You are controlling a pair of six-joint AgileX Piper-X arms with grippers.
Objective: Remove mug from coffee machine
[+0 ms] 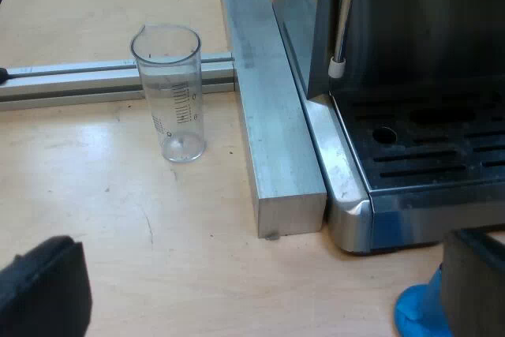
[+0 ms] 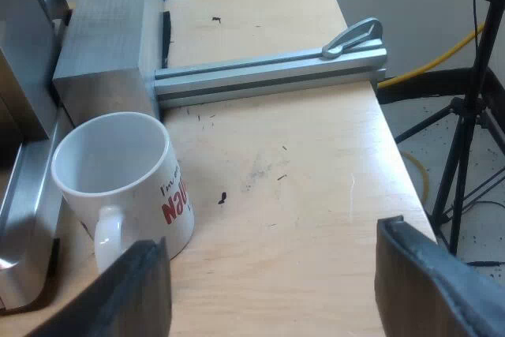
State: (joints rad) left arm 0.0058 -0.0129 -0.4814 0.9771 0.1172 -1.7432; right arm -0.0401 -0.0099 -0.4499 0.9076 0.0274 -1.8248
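Left wrist view:
- Left gripper (image 1: 260, 278) has its fingers (image 1: 43, 290) wide apart, with bare wooden table (image 1: 95, 203) between them. It grips nothing.
- Measuring glass (image 1: 168, 92) stands upright on the table, empty by the look of it, graduations facing the camera. It is well clear of both fingers.
- An aluminium rail (image 1: 71, 76) runs behind the glass and meets a thick aluminium bar (image 1: 272, 132). That bar lies along the side of the espresso machine (image 1: 410, 29).
- The machine's slotted drip tray (image 1: 434, 155) carries nothing. The steam wand (image 1: 342, 29) hangs by its far left corner.
- Blue tamper (image 1: 417, 313) sits on the table at the front of the machine, partly hidden by one finger.

Right wrist view:
- Right gripper (image 2: 276, 278) also has its black fingers (image 2: 138, 293) spread apart, nothing held.
- White mug (image 2: 118, 179) with red lettering stands upright on the table (image 2: 300, 163), off the machine. It is just beside the metal edge of the machine's base (image 2: 20, 195) and in front of the aluminium block (image 2: 106, 37). The handle points toward the camera and the mug looks empty.
- The mug is just beyond one finger, not in the gap. Cannot tell if they touch.
- A second rail (image 2: 268, 69) with a grey lever (image 2: 355, 35) crosses the table behind the mug.
- A tripod (image 2: 465, 132) and a yellow cable (image 2: 430, 65) are on the floor past the table edge.
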